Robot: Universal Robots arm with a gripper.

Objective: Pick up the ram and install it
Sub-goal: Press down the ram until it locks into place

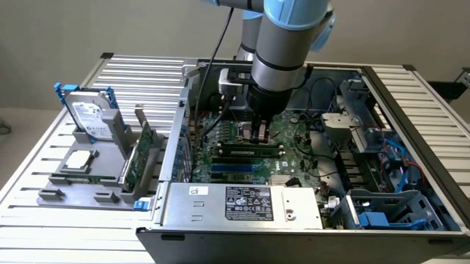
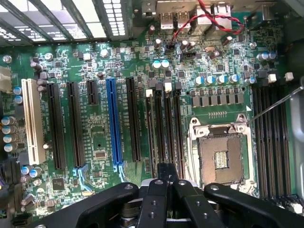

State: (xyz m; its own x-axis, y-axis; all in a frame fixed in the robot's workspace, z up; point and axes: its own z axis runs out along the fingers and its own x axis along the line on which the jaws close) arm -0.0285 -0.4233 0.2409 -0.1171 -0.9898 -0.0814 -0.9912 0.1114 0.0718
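1. Power supply (image 1: 242, 202): silver box at the near edge of the open computer case (image 1: 433, 165). Not in play.
2. Holder on the bench (image 1: 140, 71), at the exterior view's left: it carries the hard drive (image 1: 89, 118) with blue rails and the expansion card (image 1: 143, 154), both well apart from the work.
3. Hand (image 1: 258, 132): it is down inside the case, over the motherboard. Its fingers (image 2: 153, 190) are fully together. They pinch nothing.
4. Ram (image 1: 250, 147): a narrow green-edged stick lying along the memory slots just below the hand. Whether it is seated or only resting there is unclear.
5. Step in hand, by judgement: installing, at the slot. Seating calls for the stick to sit square in one slot and for straight downward pressure, with both end latches free to close.
6. Exterior view gives you: the arm's height over the board and the stick's full length.
7. Wrist view gives you: the hand (image 2: 161, 178) above the four black memory slots (image 2: 170, 128) and their white latches (image 2: 167, 86). The open CPU socket (image 2: 221, 159) is just beside them, and the blue expansion slot (image 2: 111, 123) is farther off.
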